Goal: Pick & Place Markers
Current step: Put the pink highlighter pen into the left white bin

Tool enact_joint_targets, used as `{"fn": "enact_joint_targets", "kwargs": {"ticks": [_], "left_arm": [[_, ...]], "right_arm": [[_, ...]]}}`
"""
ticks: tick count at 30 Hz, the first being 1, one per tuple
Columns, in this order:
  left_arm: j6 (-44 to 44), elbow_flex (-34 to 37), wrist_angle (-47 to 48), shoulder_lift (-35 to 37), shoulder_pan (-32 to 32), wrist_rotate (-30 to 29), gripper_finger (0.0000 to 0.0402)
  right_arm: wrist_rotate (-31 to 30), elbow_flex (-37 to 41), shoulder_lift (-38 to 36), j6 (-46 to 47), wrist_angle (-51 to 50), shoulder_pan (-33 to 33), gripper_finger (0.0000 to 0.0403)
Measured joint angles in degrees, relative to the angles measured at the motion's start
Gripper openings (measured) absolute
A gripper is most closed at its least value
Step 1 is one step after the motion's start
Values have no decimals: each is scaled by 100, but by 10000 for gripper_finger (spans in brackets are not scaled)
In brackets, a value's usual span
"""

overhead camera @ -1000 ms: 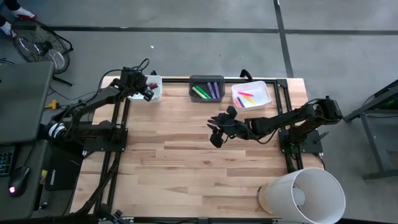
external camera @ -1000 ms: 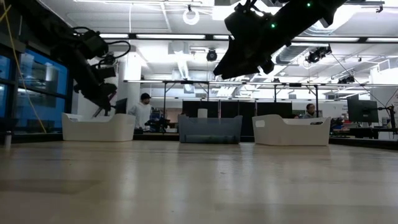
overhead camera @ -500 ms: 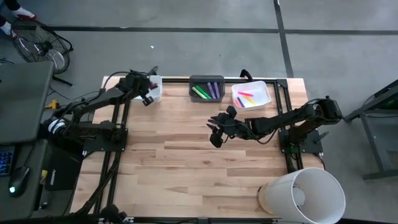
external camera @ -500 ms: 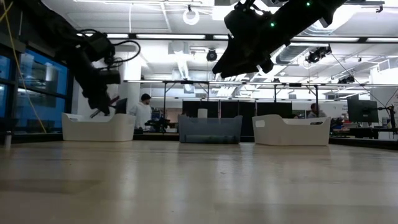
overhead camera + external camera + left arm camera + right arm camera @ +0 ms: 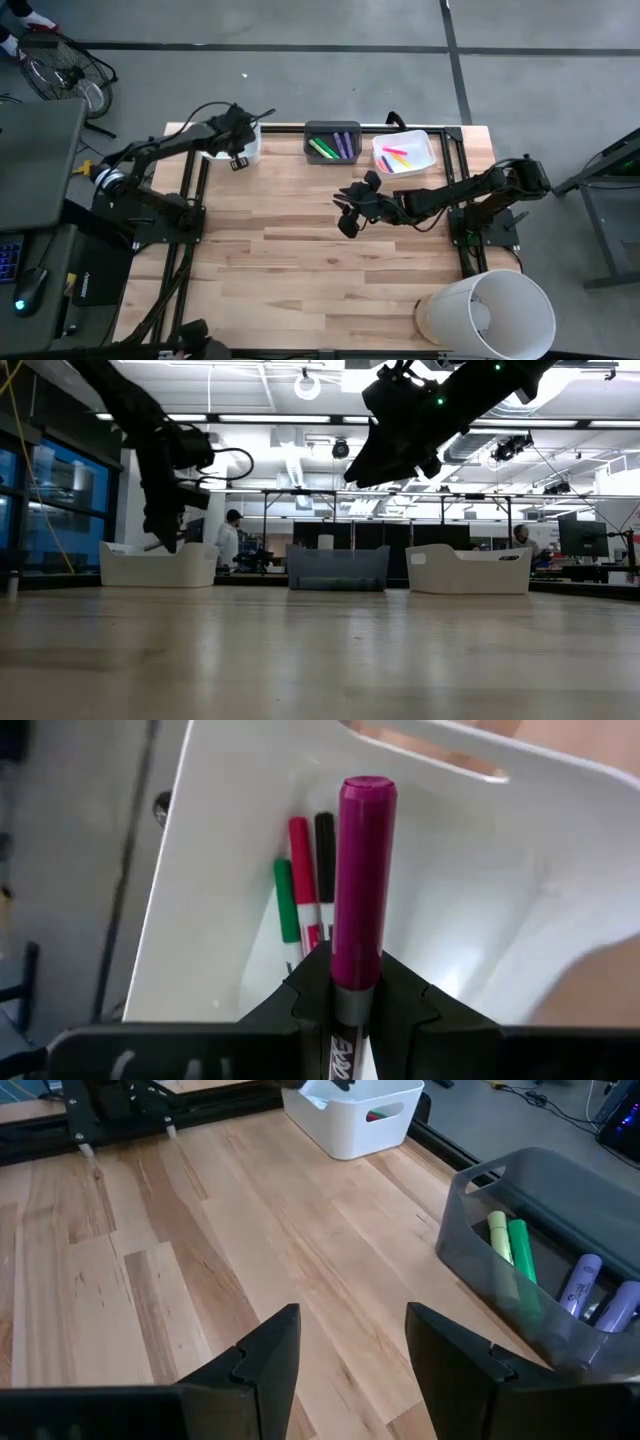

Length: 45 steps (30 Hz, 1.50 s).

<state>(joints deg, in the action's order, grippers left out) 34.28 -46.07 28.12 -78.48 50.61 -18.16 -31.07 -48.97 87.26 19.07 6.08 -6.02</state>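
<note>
My left gripper (image 5: 240,152) hangs over the left white bin (image 5: 250,135) at the table's far edge, shut on a magenta marker (image 5: 362,880). A green, a red and a black marker (image 5: 305,885) lie on that bin's floor. My right gripper (image 5: 346,212) hovers open above the table's middle, with bare wood between its fingers (image 5: 352,1350). The grey bin (image 5: 332,143) holds green and purple markers (image 5: 520,1250). The right white bin (image 5: 404,153) holds pink and yellow ones. My left gripper pinches the magenta marker between its two fingers, on the grey band below the coloured cap (image 5: 352,1002). The fingers lie across the marker. Its capped end sticks out beyond the fingertips toward the bin's floor, down inside the bin.
The three bins stand in a row along the far edge. A large white bucket (image 5: 488,315) stands upright at the near right corner. Bare wood stretches across the middle and near left of the table (image 5: 280,270). People stand in the room behind.
My left gripper has sunk a little over the left white bin and tipped steeper, pointing down, still shut on the marker. My right arm has kept still.
</note>
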Motion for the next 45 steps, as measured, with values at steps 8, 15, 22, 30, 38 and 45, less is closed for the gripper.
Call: {"fn": "enact_joint_targets", "kwargs": {"ticks": [8, 15, 22, 30, 38, 45], "left_arm": [[41, -1490, 1841, -891, 0, 80, 37], [353, -2193, 2547, -1862, 45, -225, 37], [447, -2336, 2491, -2165, 261, -321, 37], [544, -2342, 2578, -2159, 263, -166, 37], [541, -2342, 2607, -2159, 264, -18, 37], [536, -2340, 2608, -2159, 264, 15, 42]], "right_arm": [[0, 1, 0, -2, -120, 0, 171], [97, 276, 4, 149, -29, 0, 171], [249, 518, 4, 134, 499, -90, 171], [227, 521, 4, -7, 686, -114, 171], [268, 522, 4, -111, 870, -116, 171], [273, 522, 4, -114, 872, -116, 171]]}}
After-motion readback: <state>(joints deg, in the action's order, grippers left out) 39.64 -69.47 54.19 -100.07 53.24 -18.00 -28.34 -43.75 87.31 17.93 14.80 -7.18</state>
